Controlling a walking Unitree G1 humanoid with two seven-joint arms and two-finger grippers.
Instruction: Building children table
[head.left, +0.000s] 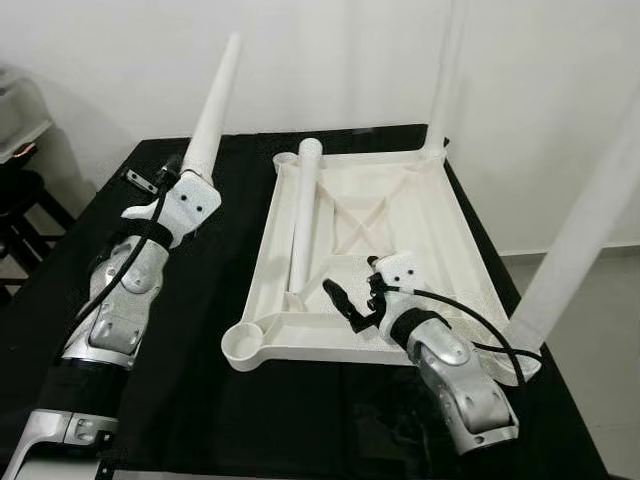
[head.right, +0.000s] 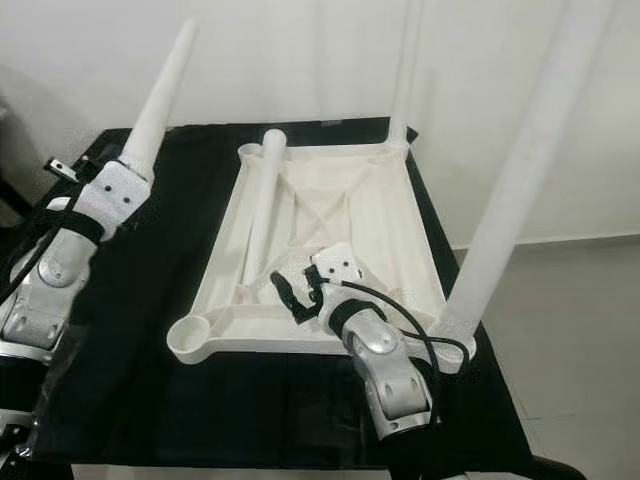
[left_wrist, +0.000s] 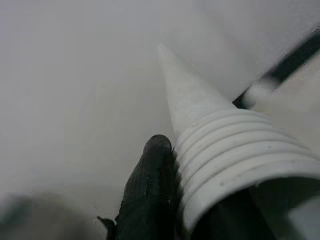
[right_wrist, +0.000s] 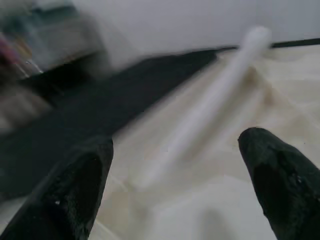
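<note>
We are partway through the build. The white tabletop (head.left: 400, 230) lies upside down on the black desk (head.left: 210, 330), ribbed underside facing up. Two legs already stand in their corner sockets on the right side: the near-right leg (head.right: 520, 180) and the far-right leg (head.left: 443, 70). The two left corners are still open; the near-left socket (head.left: 243, 345) is a bare round cup, and we cannot see clearly into the far-left one.

Our left hand (head.left: 183, 170) is over the left part of the desk, well apart from the tabletop, clamped on the threaded end of a third leg (head.left: 215, 90), whose tapered tip points up and away toward the wall. In the left wrist view, one black finger (left_wrist: 150, 190) presses against the ridged threads of this leg.

A fourth leg (head.left: 303, 215) lies loose inside the tray of the tabletop, along its left rail. Our right hand (head.left: 350, 300) hovers just over the near part of the tabletop, fingers spread wide and gripping nothing, pointed toward that lying leg.

By our reckoning, half the legs are fitted. What remains is to seat the held leg in a left socket, then pick up and fit the loose one.
</note>
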